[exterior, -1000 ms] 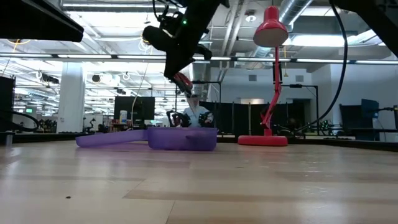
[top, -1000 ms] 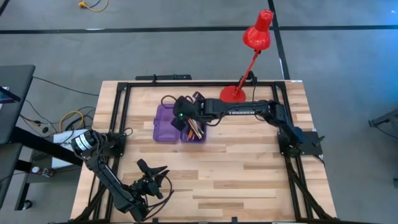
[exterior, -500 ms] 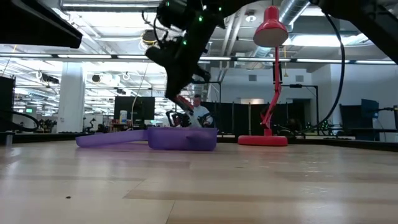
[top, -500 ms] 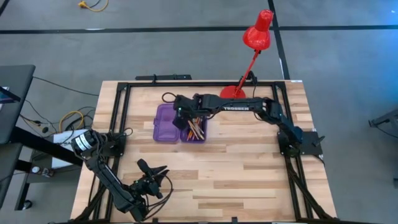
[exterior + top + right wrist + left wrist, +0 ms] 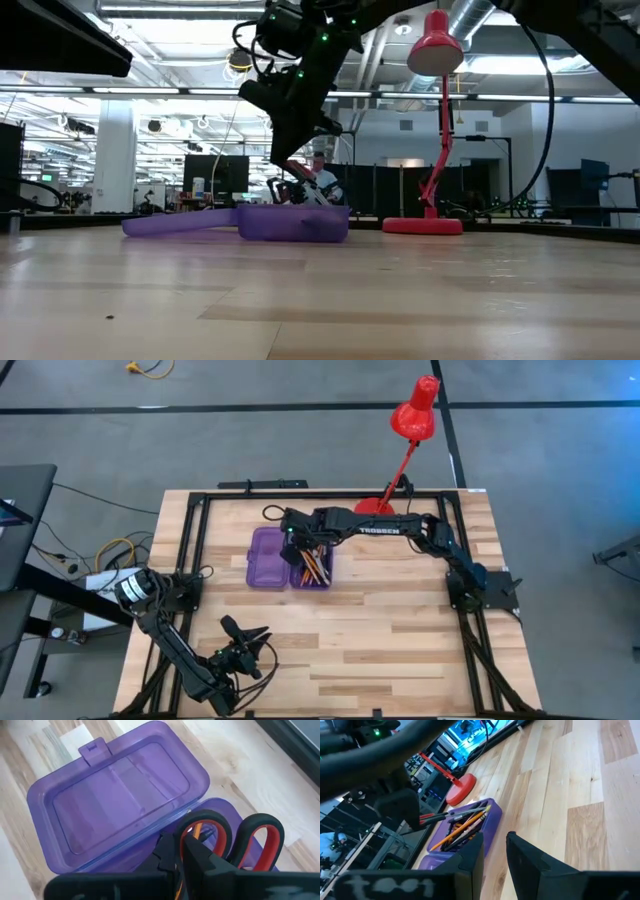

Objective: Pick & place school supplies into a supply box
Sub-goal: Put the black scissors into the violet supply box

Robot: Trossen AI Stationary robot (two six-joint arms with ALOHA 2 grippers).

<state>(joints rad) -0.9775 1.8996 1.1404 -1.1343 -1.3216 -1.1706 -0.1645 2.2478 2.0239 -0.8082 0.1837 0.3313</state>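
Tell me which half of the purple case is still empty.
The left half, the lid side with the latch tab, shows only bare plastic. The right half holds the pencils, and the right gripper holds the scissors over it.

— Surface? 
— Pale wood-plank table (image 5: 380, 630), black frame along its edges.
— On it?
— Open purple supply box (image 5: 268, 559), both halves flat, mid-table. Red desk lamp (image 5: 376, 511) base at far edge, beside it.

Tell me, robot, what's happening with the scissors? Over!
Right gripper shut on scissors, above the purple case. Pencils in the case's filled half. Left gripper waits at the near edge. Nothing blocking.
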